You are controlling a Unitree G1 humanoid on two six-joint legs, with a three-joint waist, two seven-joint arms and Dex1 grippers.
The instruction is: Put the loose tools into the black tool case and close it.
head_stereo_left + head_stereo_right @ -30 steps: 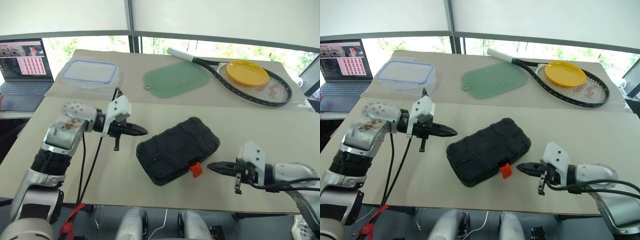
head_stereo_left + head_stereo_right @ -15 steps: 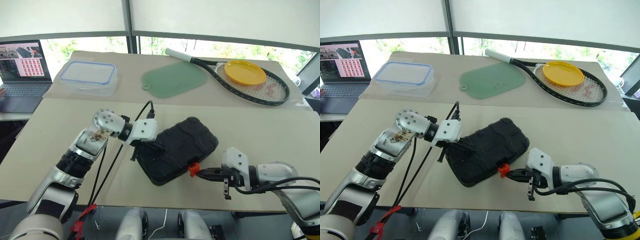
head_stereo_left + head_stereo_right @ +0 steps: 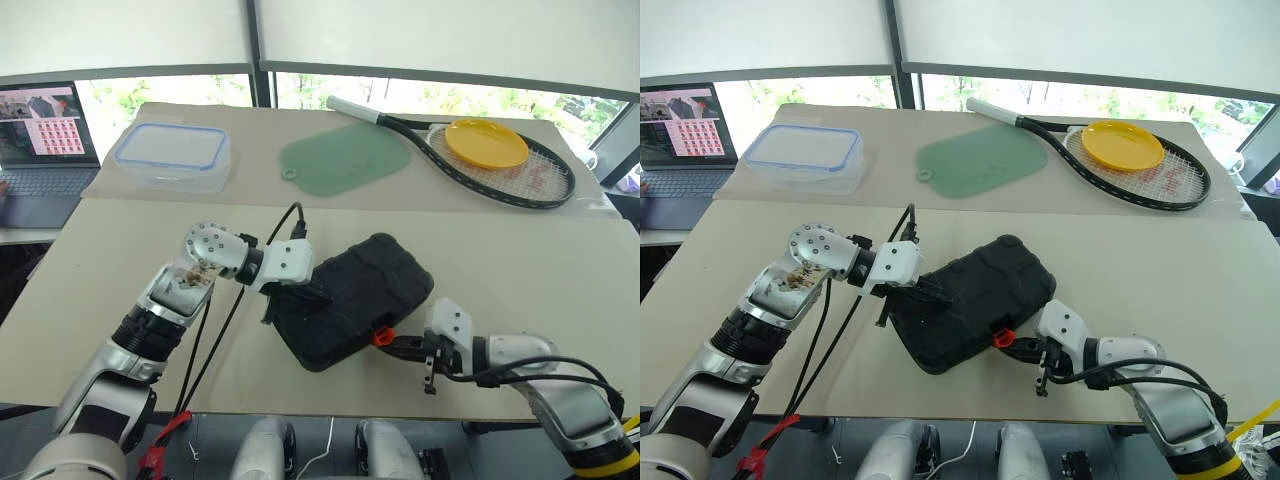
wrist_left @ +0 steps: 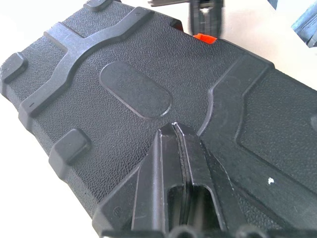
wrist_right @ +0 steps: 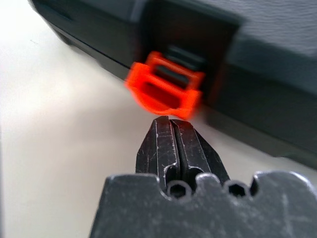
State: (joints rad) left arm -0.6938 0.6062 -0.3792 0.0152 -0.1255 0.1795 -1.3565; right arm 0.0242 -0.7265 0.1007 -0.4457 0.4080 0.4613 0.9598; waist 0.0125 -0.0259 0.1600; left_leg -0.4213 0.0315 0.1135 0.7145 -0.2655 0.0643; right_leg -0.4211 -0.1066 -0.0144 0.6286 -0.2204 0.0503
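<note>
Sitting shut near the front edge of the table (image 3: 560,260), the black tool case (image 3: 355,300), lying at a slant with its orange latch (image 3: 382,338) facing the robot. Pressing on the lid from the left side, the left gripper (image 3: 318,292), its 2 fingers squeezed together with nothing between them, tips resting on the textured plastic in the left wrist view. Closing in from the right, the right gripper (image 3: 400,346), fingers likewise pressed tight and empty, tips just short of the latch or barely touching it, hard to say which. Looking like the latch-snapping step, with the lid being held down. Risking a slip here: prodding a small hinged tab with a narrow closed tip, possibly glancing off underneath or to 1 side instead of seating it. Risking a shove too: pushing the latch hard and sliding the whole case across the smooth table, unless the left side is bearing down enough. Leaning too far toward 1 end of the lid, possibly leaving the seam gaping at the latch so the catch fails to bite. Not showing any loose tools on the table; presumably inside, though impossible to confirm with the lid down.
</note>
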